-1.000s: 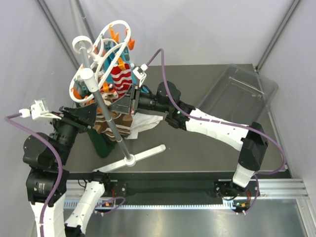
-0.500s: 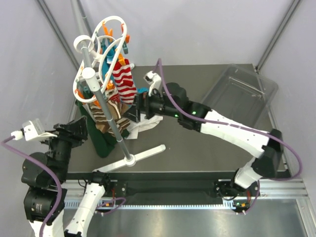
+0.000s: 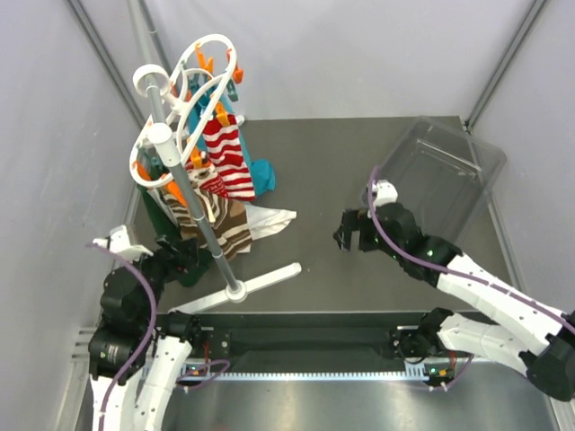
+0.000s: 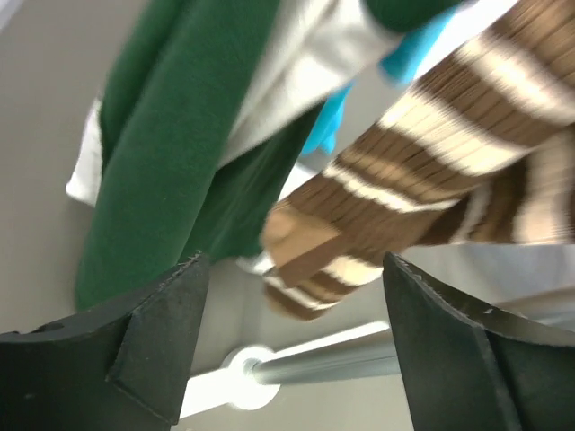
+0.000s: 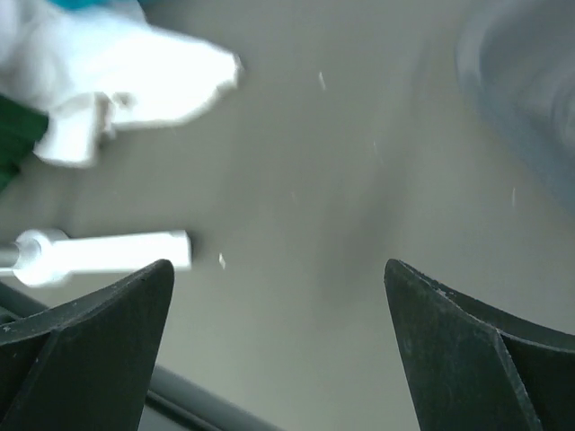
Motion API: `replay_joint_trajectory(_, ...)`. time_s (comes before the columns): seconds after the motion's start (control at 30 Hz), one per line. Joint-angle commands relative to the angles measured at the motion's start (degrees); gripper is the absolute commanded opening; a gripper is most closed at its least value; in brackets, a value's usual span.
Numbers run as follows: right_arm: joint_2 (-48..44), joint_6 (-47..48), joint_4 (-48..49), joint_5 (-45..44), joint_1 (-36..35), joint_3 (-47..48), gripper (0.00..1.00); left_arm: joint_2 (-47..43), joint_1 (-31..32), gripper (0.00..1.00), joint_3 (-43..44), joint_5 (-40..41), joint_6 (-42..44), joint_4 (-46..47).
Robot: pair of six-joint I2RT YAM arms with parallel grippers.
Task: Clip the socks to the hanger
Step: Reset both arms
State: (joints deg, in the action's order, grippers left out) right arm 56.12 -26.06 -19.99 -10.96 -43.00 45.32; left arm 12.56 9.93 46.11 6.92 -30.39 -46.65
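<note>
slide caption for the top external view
Striped socks hang from the hanger; left gripper and right gripper sit open and empty, apart from it.

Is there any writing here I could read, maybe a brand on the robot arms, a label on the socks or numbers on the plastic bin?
No readable text in any view.
Striped socks: pattern only, no words.
Hanger: plain, no marking.
Clear bin: no label visible.
Electronics by the arm bases: any print is too small to read.
Wrist views: too blurred for lettering.
</note>
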Motion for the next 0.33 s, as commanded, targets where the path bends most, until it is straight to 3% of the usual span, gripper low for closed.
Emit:
replay_joint_trajectory(0.0, -7.59, -7.83, 3.02, -1.43, -0.06, -7.06, 1.00, -2.98, 0.17, 0.83, 1.09, 4.57, -4.57, 5.27)
replay_joint_trajectory(0.17, -11.46, -11.90, 4.51, -0.82, 0.03, -12.35, 1.00, -0.17, 0.17, 0.83, -2.15, 4.95, -16.18, -0.10)
replay_joint_trajectory(0.3, -11.38, -11.73, 9.51, 0.41, 0.03, -17.96, 1.00, -3.40, 0.17, 0.87, -6.02, 6.26, -21.63, 0.25)
